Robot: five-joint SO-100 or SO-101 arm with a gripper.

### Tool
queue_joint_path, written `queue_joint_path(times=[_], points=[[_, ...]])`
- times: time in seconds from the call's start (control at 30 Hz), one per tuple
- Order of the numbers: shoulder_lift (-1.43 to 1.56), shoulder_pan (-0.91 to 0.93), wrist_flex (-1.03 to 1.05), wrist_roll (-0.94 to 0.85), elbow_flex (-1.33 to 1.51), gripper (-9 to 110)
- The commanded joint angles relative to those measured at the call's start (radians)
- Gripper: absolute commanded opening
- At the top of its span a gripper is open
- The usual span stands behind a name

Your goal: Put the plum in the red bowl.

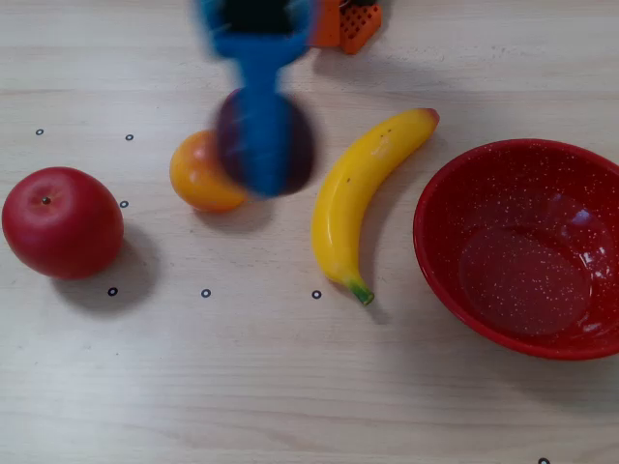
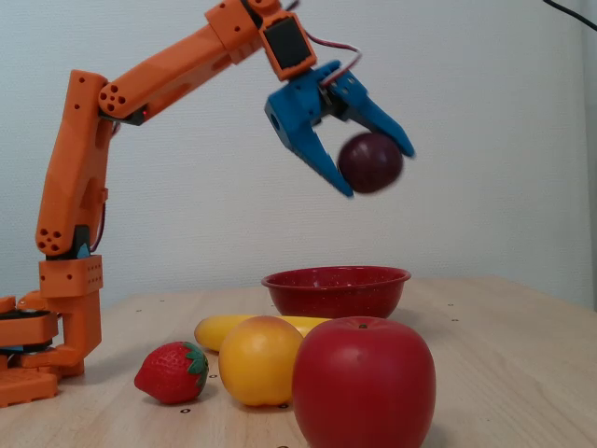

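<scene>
Dark maroon plum (image 2: 370,161), round and glossy, up in the air, pinched between two blue fingers (image 2: 315,157), well above the table. Red bowl (image 2: 336,289) with white speckles (image 1: 522,246) sitting upright and empty at the right of the top-down fixed view.

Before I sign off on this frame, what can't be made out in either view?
- Strawberry: absent from the top-down fixed view, probably hidden behind the blurred gripper.
- Plum: smeared there by motion blur.
- Red bowl: right rim cut off by the edge.
- Banana: partly behind the orange fruit in the side view.
</scene>
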Motion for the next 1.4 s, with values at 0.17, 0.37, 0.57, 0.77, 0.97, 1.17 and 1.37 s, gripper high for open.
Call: queue_joint_path(times=[0.17,0.37,0.57,0.77,0.97,1.17,1.37], points=[[0.166,0.296,0.071,-0.12,-0.091,0],[0.094,0.453,0.106,-0.192,-0.097,0],[-0.123,0.509,0.114,-0.199,-0.195,0],[-0.339,0.512,0.163,-0.158,-0.356,25],[-0.434,0.514,0.198,-0.13,-0.419,43],[-0.446,0.523,0.21,-0.129,-0.436,48],[-0.425,0.523,0.199,-0.166,-0.512,40]])
